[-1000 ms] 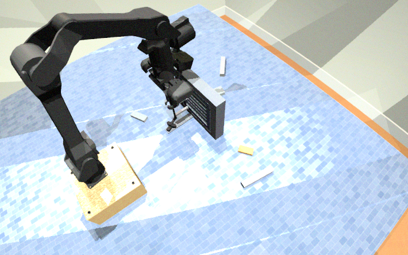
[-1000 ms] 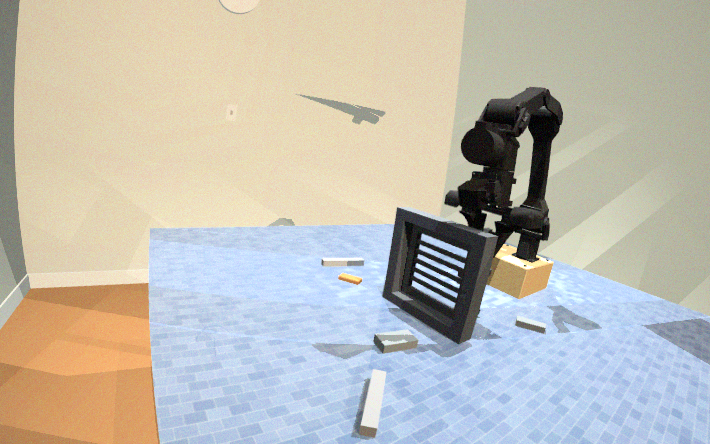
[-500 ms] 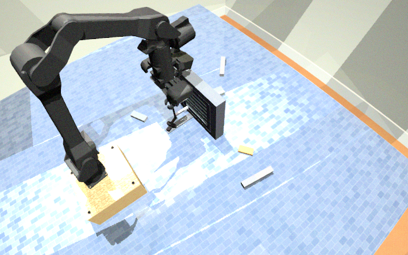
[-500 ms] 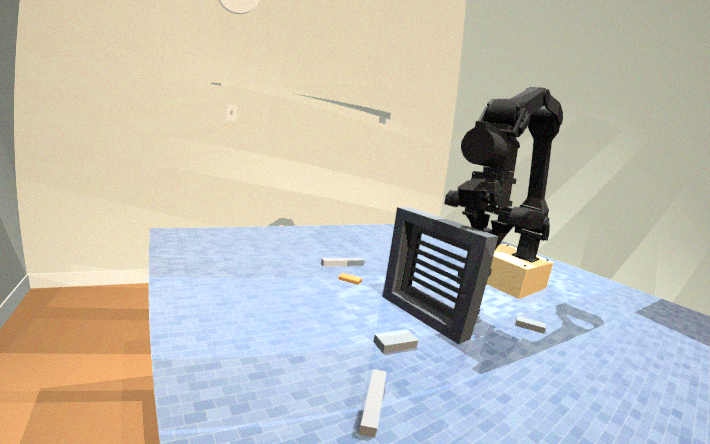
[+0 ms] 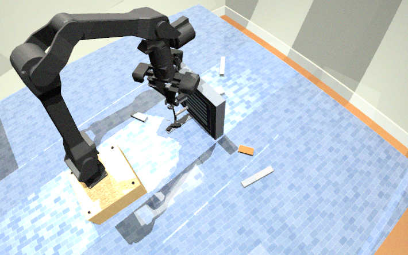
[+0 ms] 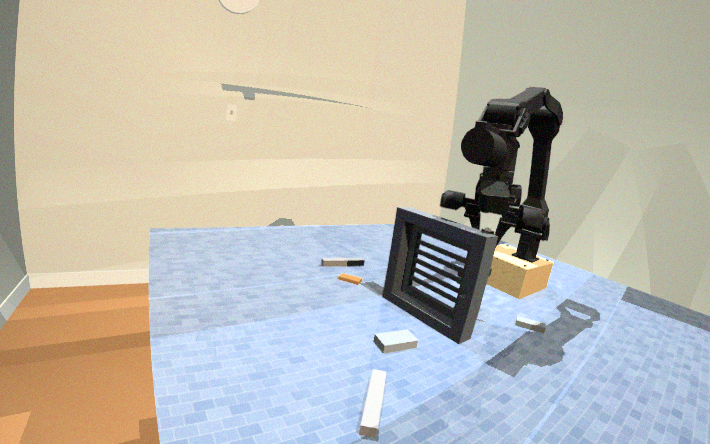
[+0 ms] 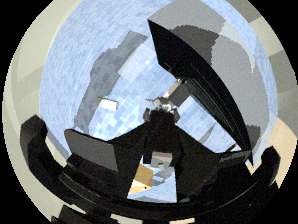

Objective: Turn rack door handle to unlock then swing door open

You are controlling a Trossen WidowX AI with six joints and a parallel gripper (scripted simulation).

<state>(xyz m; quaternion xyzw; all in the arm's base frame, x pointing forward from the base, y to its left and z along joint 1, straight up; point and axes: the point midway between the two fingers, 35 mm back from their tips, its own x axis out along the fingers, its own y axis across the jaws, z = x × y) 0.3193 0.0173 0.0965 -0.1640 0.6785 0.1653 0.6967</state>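
So the end effector (image 5: 170, 100) (image 7: 161, 127) is clamping onto the upper part of the door handle (image 5: 174, 115), and the handle is standing out on the near side of the dark slatted rack door (image 5: 199, 109) (image 6: 438, 269), the side facing the arm's base. The door is sitting in its frame (image 5: 220, 115) (image 6: 473, 293).

Kinda hard to make out the grip, though: the fingertips are blending into the dark handle up top, the frame is covering the handle in the exterior view, and the wrist view is showing just a small grey jumble between the fingers. Can't really tell how far the handle is turned. The gripper's bulk is also hiding the far end of the frame from above.

The table (image 5: 303, 168) (image 6: 246, 356) is wearing a blue brick-like pattern, with bright patches and arm shadows lying across it. An orange block (image 5: 246, 150) (image 6: 349, 278) and several pale ones are lying around the frame. Behind, beige and grey-green walls are meeting in a corner, an orange-brown floor (image 6: 89, 366) is showing past the table edge, and a round pale thing (image 6: 239, 4) is getting cut off up top.
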